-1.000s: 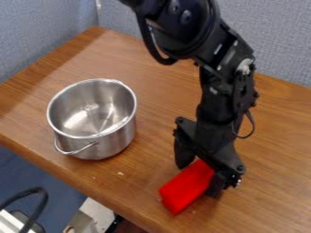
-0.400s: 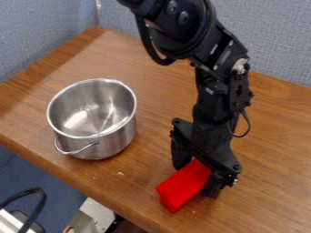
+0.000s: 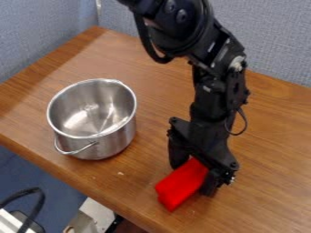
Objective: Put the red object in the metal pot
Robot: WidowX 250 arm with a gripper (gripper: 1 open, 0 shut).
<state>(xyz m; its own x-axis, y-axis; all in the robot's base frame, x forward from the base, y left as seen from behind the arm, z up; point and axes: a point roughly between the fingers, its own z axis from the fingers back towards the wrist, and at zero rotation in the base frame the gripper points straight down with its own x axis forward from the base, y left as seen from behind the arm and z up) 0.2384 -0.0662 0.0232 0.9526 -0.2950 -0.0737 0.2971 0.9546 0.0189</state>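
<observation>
The block (image 3: 181, 187) was a bright, plain red with no marking. The pot (image 3: 91, 116) was shiny silver, its inside showing pale and darker grey reflections, and its thin wire handle (image 3: 75, 148) was the same silver. The table (image 3: 73, 64) was a warm mid-brown wood with faint lengthwise grain. The arm (image 3: 195, 45) and its fingers (image 3: 177, 151) were black throughout, glossy in places. Behind the table the wall (image 3: 36, 27) was a muted blue-grey, with a fine speckled texture.
</observation>
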